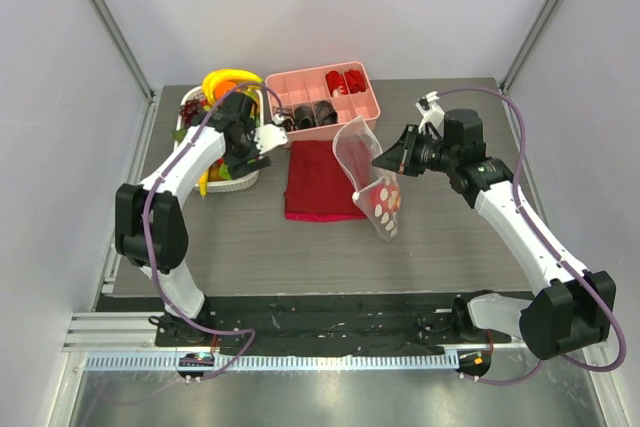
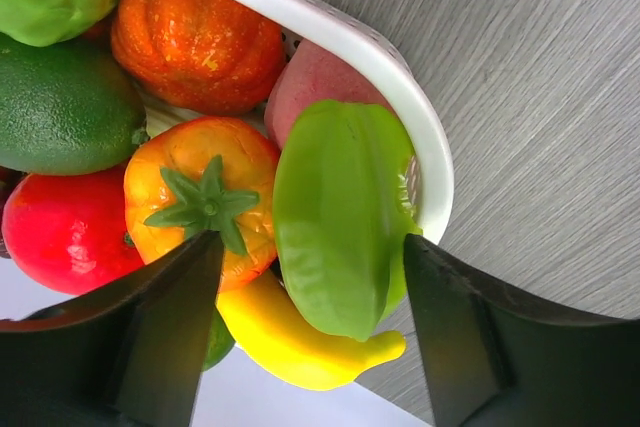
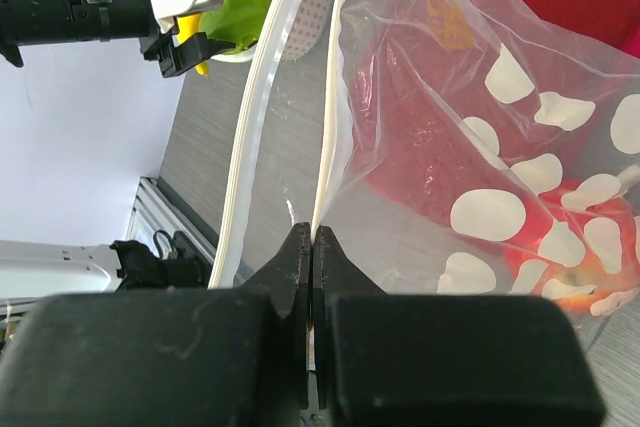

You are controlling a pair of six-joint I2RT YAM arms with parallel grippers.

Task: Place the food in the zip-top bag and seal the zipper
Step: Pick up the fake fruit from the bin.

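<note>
Food [image 2: 200, 197] was straddled by the left gripper [image 2: 305, 247], spread wide, with its fingers [image 2: 160, 327] set either side of a green fruit [image 2: 335, 207] in the heaped white basket [image 2: 340, 37]. The right gripper [image 3: 312, 239] was clamped on the zipper [image 3: 335, 97] of the zip-top bag [image 3: 520, 127], which was held upright over the right edge of the red cloth [image 1: 315, 182], with one red fruit [image 3: 540, 252] seen inside through the dotted plastic

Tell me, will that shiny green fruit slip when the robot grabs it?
Maybe. The green fruit looks glossy and smooth, so it could slide in the open left gripper. Its long, ridged shape probably keeps it from rolling far. It lies against the yellow banana, which may shift too.
</note>
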